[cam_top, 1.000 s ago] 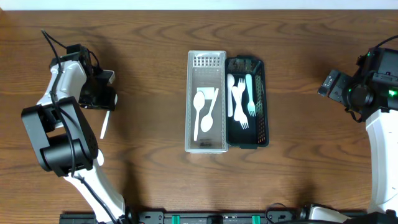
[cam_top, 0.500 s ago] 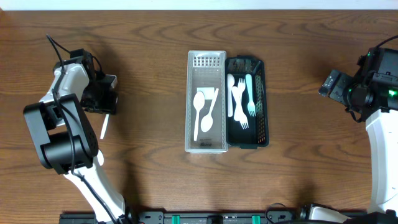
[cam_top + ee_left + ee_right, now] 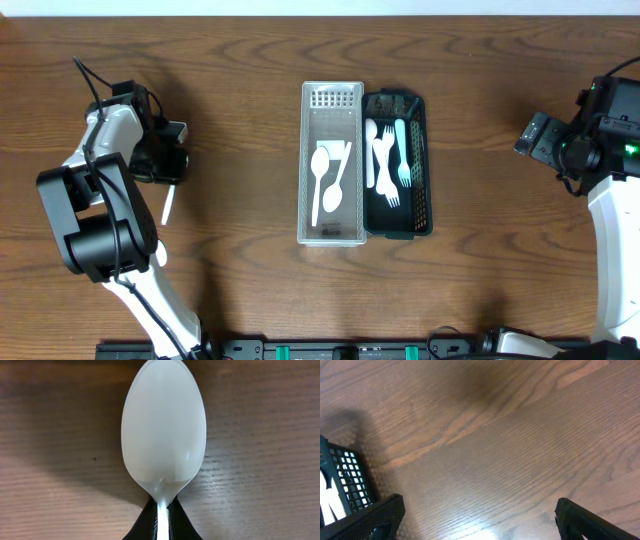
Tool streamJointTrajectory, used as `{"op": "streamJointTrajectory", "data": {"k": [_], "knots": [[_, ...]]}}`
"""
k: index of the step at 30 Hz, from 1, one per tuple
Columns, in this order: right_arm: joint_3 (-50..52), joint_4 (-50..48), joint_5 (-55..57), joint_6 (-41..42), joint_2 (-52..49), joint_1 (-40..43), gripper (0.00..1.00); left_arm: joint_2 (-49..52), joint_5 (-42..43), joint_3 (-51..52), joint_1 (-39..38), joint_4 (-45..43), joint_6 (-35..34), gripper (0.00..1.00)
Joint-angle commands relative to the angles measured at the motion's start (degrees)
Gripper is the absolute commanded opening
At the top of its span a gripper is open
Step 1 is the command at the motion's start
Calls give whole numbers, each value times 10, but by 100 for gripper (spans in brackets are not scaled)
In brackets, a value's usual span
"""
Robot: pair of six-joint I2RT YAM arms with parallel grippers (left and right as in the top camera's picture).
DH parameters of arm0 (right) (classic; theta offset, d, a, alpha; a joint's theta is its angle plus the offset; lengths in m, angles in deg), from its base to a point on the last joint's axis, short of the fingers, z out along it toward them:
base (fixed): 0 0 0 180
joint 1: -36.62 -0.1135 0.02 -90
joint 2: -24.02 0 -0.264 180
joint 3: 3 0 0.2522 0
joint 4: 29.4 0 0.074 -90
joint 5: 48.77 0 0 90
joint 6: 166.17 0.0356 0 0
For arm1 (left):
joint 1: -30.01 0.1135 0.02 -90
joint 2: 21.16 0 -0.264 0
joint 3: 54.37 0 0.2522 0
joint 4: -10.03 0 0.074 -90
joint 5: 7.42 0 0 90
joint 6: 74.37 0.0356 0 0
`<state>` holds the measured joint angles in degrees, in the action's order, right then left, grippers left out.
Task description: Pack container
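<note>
White spoon (image 3: 163, 430) handle visible between shut left fingers (image 3: 142, 530)

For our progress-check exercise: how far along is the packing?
Done: two spoons lie in the clear bin, forks in the dark bin. In hand: the left gripper is shut on a loose spoon. Left: probably moving it to the clear bin. The right gripper is open.

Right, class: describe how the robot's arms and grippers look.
The left arm and right arm have white links and bulky black joints. A thin black cable loops from the left; a green light glows on the right. The left gripper and right gripper are black.
</note>
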<state>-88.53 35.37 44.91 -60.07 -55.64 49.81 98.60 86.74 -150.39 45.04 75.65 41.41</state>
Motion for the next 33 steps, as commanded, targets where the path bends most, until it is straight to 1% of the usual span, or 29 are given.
{"op": "streamJointTrajectory", "data": {"k": [1,7,11,14,16,19,23,27,33], "knots": [[3,-5,8,-1,-2,3,99,-8,8,-10,-15,26,-31,6],[3,-2,8,-1,-2,3,99,-91,8,-93,-79,82,-41,6],[3,-2,8,-1,-2,3,99,-174,10,-115,-157,82,-57,6],[3,-2,7,-1,-2,3,99,-216,10,-115,-216,80,-112,6],[3,-2,3,0,-2,3,99,-232,10,-115,-257,82,-180,6],[3,-2,4,-1,-2,2,99,-232,10,-112,-306,85,-280,6],[3,-2,4,-1,-2,3,99,-215,14,-94,-353,78,-365,6],[3,-2,4,-1,-2,3,99,-191,29,-64,-395,57,-396,6],[3,-2,4,-1,-2,2,99,-152,29,-56,-445,41,-399,6]]}}
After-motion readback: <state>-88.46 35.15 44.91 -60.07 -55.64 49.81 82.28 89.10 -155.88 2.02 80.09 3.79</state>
